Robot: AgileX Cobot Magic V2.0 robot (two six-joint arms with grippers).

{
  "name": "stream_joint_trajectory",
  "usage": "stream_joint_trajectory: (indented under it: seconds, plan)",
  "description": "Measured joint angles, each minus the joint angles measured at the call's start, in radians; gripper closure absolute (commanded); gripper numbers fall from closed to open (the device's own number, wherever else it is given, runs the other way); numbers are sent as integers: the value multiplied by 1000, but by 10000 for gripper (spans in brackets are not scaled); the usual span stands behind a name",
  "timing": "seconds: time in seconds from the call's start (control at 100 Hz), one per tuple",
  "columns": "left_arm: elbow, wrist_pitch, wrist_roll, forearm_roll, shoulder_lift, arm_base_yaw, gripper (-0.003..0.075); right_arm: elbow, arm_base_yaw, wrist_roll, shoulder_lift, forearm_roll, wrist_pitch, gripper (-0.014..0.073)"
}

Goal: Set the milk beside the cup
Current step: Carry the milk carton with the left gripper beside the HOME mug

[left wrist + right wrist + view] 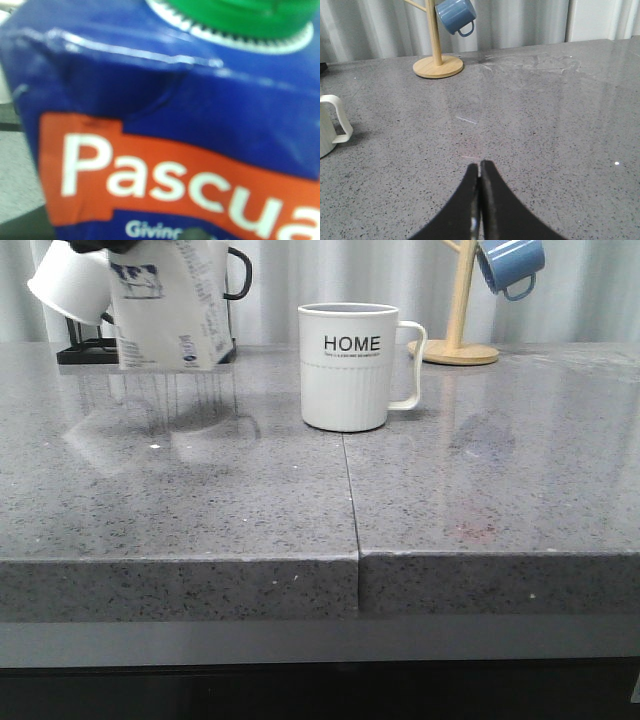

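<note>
The milk [165, 305], a white carton with a cow picture, hangs tilted above the counter at the far left, well left of the cup [348, 365]. The cup is a white ribbed mug lettered "HOME", standing upright with its handle to the right. Only a black bit of my left gripper [100, 245] shows at the top edge, shut on the carton's upper part. In the left wrist view the milk [165, 125] fills the picture with its blue top, green cap and orange band, hiding the fingers. My right gripper [480, 165] is shut and empty, high over bare counter to the right of the cup [325, 132].
A black rack [90, 352] with a tilted white mug [68, 282] stands behind the carton. A wooden mug tree [460, 310] with a blue mug [512, 265] stands at the back right. A seam [350, 500] runs down the counter in front of the cup.
</note>
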Motion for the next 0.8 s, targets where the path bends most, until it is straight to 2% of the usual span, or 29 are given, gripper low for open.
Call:
stream_joint_trajectory:
  seconds: [0.32,0.63,0.8]
  plan:
    - [-53,-50,21,-79,88,-72,695,0,0,0,0,0,0,662]
    - [-77,-74,21,-114,150,-89,694,0,0,0,0,0,0,662]
    - [-79,-95,21,-123,157,-97,664,0,0,0,0,0,0,662]
